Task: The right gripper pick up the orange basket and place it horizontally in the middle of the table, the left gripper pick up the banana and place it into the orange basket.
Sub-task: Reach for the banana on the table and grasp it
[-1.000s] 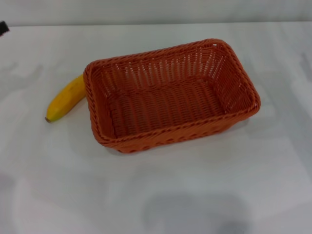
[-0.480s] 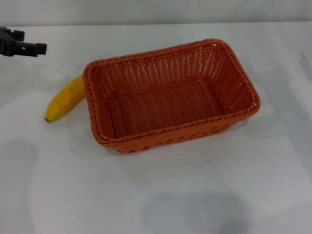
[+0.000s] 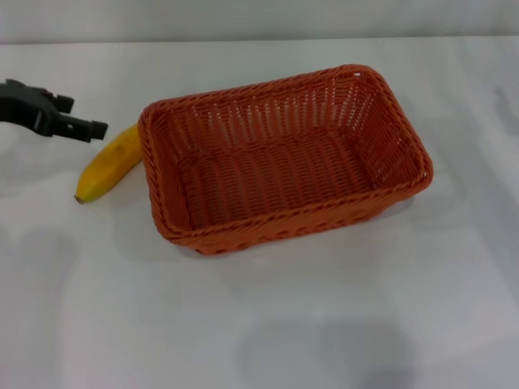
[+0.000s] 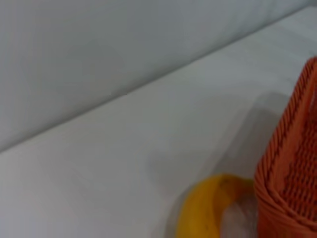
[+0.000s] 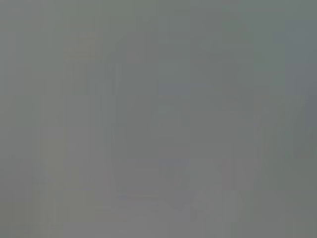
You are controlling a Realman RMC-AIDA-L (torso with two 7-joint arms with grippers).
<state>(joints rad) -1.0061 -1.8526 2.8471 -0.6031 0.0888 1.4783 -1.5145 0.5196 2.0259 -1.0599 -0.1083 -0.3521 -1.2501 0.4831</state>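
The orange basket [image 3: 243, 232] lies lengthwise across the middle of the white table [image 3: 340, 316], empty. The yellow banana [image 3: 109, 164] lies on the table against the basket's left short side. My left gripper [image 3: 84, 115] comes in from the left edge, just above and left of the banana's far end, open, with nothing between its fingers. The left wrist view shows the banana [image 4: 205, 210] close below, beside the basket's corner [image 4: 292, 173]. My right gripper is out of view; its wrist view shows only flat grey.
A pale wall runs along the table's far edge [image 3: 259, 39]. Bare tabletop surrounds the basket in front and to the right.
My left gripper has come in from the left edge and moved right and down toward the banana. The basket and banana have not moved.
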